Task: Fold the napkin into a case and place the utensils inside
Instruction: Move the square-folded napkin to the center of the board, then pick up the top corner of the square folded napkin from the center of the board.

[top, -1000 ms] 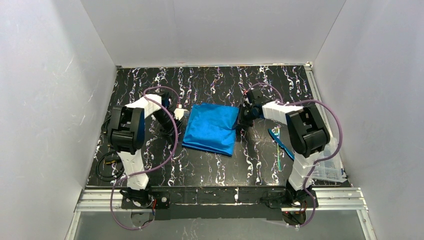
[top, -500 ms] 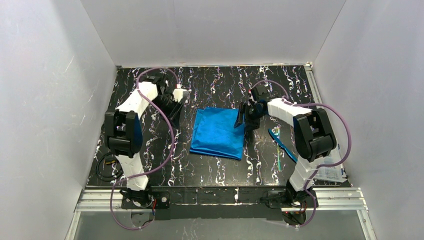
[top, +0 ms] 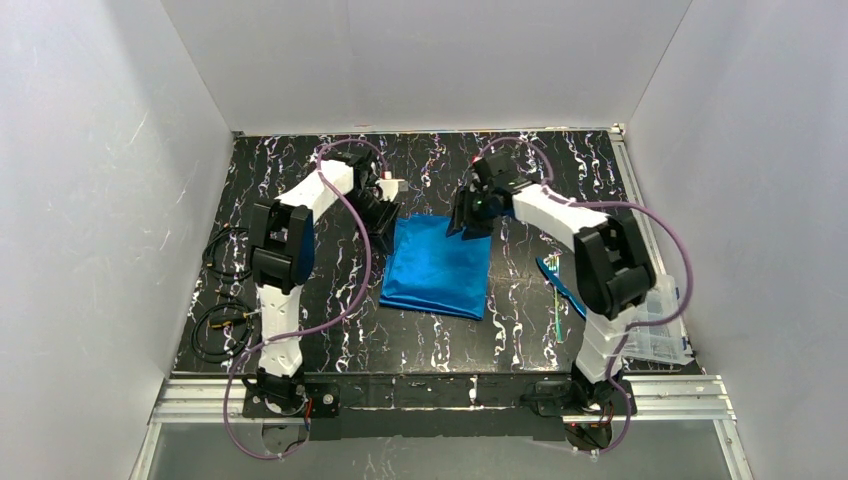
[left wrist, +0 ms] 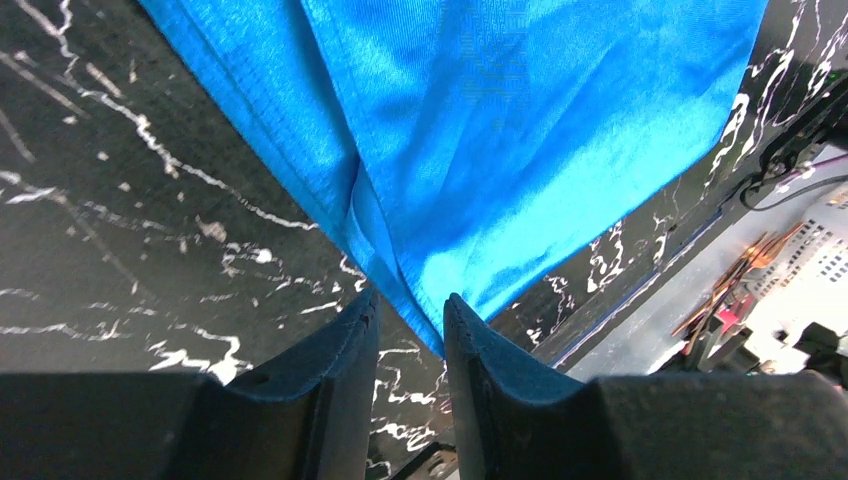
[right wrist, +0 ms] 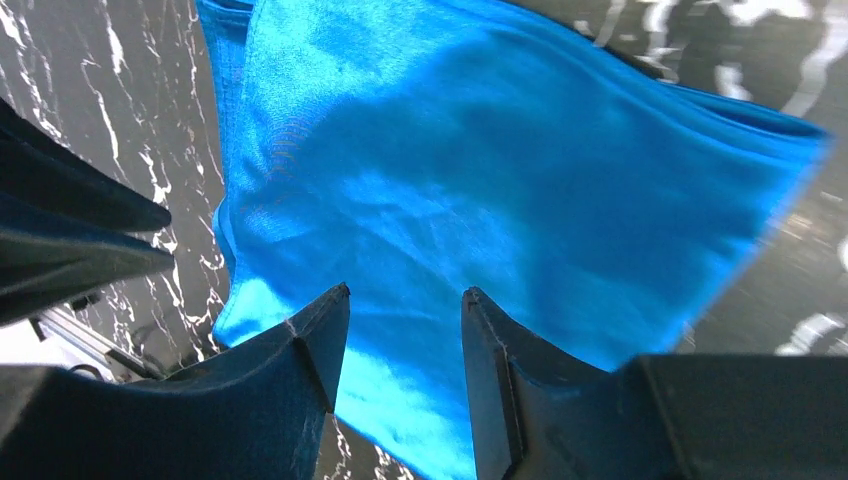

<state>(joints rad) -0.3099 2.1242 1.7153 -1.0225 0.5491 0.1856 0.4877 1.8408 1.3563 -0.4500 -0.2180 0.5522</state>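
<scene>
1. Centre of the table (top: pixel 440 340): we find the napkin (top: pixel 437 266) folded flat, between both arms.
2. We see the left gripper (left wrist: pixel 410 300) narrowly parted at its corner, pinching nothing.
3. We see the right gripper (right wrist: pixel 405 292) parted above the cloth, empty.
4. Right of the napkin, apart from it, lie the utensils (top: pixel 560 285).

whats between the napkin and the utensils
Nothing but bare black marbled table lies between the napkin and the utensils; the top view shows that stretch.
</scene>
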